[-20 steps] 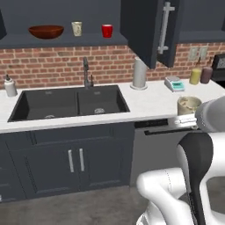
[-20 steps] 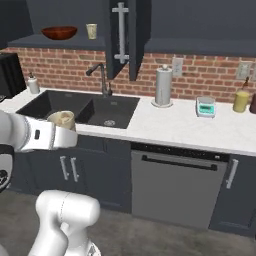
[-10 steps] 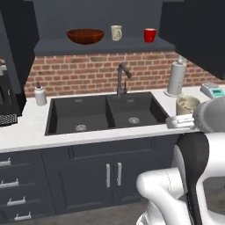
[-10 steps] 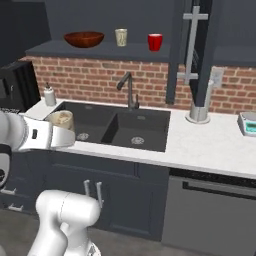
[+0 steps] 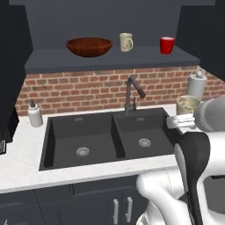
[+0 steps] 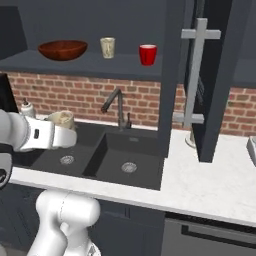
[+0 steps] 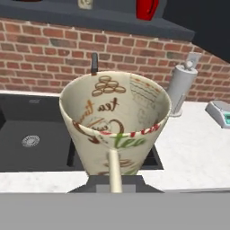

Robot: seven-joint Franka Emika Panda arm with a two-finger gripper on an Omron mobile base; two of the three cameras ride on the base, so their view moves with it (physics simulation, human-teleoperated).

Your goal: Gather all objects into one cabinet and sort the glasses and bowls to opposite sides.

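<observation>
We cannot see the fingertips of our gripper [image 7: 114, 179]; the cream mug [image 7: 115, 123] hides them, so it seems clenched on that mug. The mug hangs over the sink [image 5: 101, 138], beside the faucet [image 5: 132, 93]. Above, the cabinet shelf [image 5: 110, 59] carries the wooden bowl [image 5: 89, 46], a second mug [image 5: 125, 42] and the red cup [image 5: 167, 45]. Our arm reaches level.

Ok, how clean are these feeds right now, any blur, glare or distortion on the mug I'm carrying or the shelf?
Hand view: the held mug looms large and flares wide toward the rim, its print soft but partly readable. Left base view: evenly lit, slightly soft; bowl, cream mug and red cup on the shelf read clearly, no glare. Right base view: similar, though the cabinet door blocks the right side.
</observation>
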